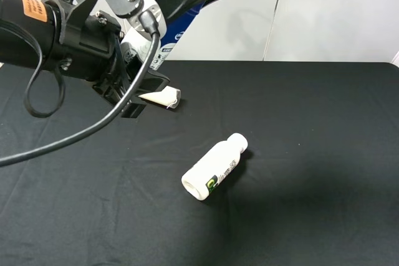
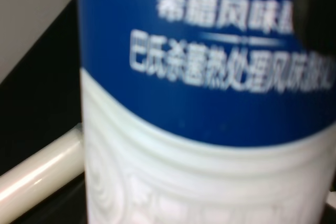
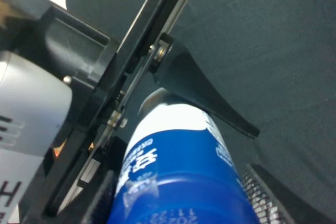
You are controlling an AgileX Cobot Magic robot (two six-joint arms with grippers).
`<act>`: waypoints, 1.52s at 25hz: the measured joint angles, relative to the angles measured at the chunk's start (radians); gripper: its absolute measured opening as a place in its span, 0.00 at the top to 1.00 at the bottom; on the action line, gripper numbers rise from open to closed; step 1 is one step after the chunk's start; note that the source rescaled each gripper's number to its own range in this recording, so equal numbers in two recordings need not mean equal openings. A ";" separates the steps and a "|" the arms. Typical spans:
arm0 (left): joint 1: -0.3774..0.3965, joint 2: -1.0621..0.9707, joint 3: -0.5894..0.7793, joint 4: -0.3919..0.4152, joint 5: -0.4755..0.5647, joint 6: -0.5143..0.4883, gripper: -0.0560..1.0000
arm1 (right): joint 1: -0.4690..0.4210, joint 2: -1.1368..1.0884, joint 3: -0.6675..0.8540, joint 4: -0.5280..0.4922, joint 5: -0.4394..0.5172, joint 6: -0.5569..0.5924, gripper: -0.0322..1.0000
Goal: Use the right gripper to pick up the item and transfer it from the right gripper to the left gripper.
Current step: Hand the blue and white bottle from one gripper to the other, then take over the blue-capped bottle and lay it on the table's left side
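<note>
My right gripper pinches the item by its blue label above the table, its white end beside my left gripper, whose grip I cannot tell.

Item above tube — bottle nearer

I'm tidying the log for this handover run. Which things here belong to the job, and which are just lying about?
Part of the job:
- blue-label bottle, held in the air
- right gripper, clamped on it
- left gripper, one finger beside the bottle's white end

Just lying about:
- white bottle with a green logo, on its side
- white tube, also lying flat
</note>
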 joint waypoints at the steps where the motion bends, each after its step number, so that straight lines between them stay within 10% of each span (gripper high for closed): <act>1: 0.000 0.000 0.000 0.000 0.000 0.000 0.91 | 0.000 0.000 0.000 -0.001 0.000 0.000 0.93; 4: 0.000 0.000 0.000 0.000 -0.001 0.001 0.91 | 0.000 0.000 0.000 -0.010 0.000 0.003 0.93; 7: 0.000 0.002 0.001 -0.001 0.006 -0.003 0.92 | 0.000 -0.005 0.000 -0.061 0.001 0.026 0.30; 11: 0.001 0.006 0.002 -0.001 0.008 -0.003 0.91 | 0.000 -0.009 0.000 -0.116 0.001 0.045 0.04; 38: 0.001 0.006 0.002 -0.001 0.008 -0.004 0.92 | 0.000 -0.115 -0.117 -0.380 0.009 0.201 0.00</act>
